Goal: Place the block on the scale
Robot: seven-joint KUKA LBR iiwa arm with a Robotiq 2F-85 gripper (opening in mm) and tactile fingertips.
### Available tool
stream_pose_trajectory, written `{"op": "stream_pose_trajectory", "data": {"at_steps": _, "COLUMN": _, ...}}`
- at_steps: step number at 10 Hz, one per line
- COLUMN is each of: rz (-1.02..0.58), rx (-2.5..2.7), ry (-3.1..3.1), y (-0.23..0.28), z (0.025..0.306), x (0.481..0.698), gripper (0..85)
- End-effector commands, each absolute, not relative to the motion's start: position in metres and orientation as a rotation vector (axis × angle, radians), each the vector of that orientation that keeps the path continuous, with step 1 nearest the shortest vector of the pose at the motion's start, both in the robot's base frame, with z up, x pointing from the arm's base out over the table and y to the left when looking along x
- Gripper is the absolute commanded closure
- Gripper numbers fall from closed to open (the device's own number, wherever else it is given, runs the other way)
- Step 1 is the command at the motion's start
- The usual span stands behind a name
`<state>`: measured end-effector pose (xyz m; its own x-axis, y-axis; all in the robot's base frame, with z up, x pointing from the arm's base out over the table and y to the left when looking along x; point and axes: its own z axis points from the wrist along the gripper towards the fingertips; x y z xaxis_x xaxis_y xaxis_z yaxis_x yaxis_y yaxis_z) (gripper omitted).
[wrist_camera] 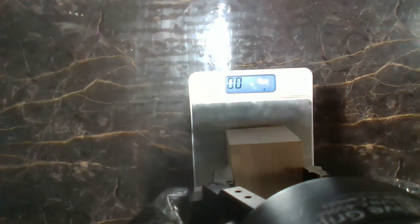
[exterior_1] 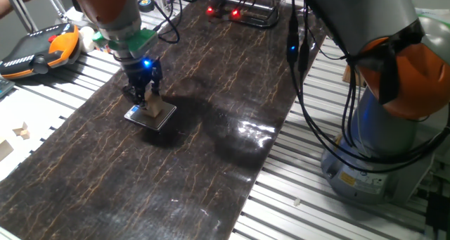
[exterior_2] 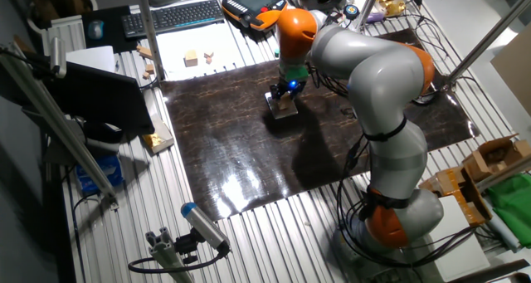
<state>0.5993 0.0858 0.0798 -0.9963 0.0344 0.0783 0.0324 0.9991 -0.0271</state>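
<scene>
So the block (wrist_camera: pixel 264 159) is sitting right over the scale (wrist_camera: pixel 251 122) at this point, directly under the gripper (exterior_1: pixel 145 94), which hangs pretty much straight down above it. From the hand view the wooden cube covers the near half of the plate, with the little display (wrist_camera: pixel 250 83) on the far side reading what looks like zeros, so I'd guess the block's weight isn't on the plate yet, or barely. It's a cube, so no long axis to worry about; the scale lies at an angle on the dark marble-look table (exterior_1: pixel 211 155). The gripper looks closed around the block in the fixed views, fingers on either side of it, though I can't make out the contact cleanly. Next move is basically just down a hair and let go.
</scene>
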Motion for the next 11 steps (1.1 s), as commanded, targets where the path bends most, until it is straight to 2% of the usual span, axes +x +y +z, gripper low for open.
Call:
{"op": "stream_pose_trajectory", "data": {"at_steps": 1, "rz": 0.052, "rx": -0.053, "ry": -3.064, "y": 0.086, "z": 0.079, "x": 0.6, "gripper": 34.7}}
{"op": "stream_pose_trajectory", "data": {"at_steps": 2, "rz": 0.061, "rx": -0.065, "ry": -3.063, "y": 0.087, "z": 0.079, "x": 0.6, "gripper": 26.7}}
{"op": "stream_pose_trajectory", "data": {"at_steps": 3, "rz": 0.068, "rx": -0.063, "ry": -3.062, "y": 0.087, "z": 0.078, "x": 0.6, "gripper": 25.0}}
{"op": "stream_pose_trajectory", "data": {"at_steps": 6, "rz": 0.091, "rx": -0.05, "ry": -3.052, "y": 0.087, "z": 0.079, "x": 0.601, "gripper": 27.7}}
{"op": "stream_pose_trajectory", "data": {"at_steps": 9, "rz": 0.066, "rx": -0.022, "ry": -2.996, "y": 0.079, "z": 0.108, "x": 0.603, "gripper": 28.7}}
{"op": "stream_pose_trajectory", "data": {"at_steps": 11, "rz": 0.047, "rx": -0.017, "ry": -2.973, "y": 0.079, "z": 0.122, "x": 0.597, "gripper": 52.0}}
